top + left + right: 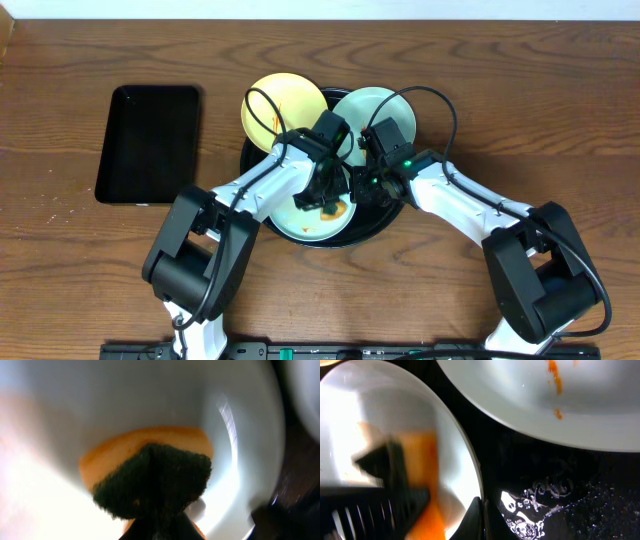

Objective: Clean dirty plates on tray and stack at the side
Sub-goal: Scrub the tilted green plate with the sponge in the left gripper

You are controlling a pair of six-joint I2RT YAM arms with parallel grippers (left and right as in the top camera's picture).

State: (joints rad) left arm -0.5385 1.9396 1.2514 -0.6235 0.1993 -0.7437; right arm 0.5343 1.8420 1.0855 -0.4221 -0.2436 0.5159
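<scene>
I see a brown wood-grain worktop (560,100) filling the overhead view. On its left portion a rectangular black tray (149,144) with rounded corners lies flat, its long side running front to back. In the left wrist view I note a sponge (150,480) with an orange body and a dark green scouring layer facing the camera.

Overhead, the left arm (262,188) and right arm (455,195) hide the middle of the round black tray (352,238) and part of the front plate (297,226). From the left wrist the sponge (150,477) is blurred, the plate cut off at the top and left
</scene>
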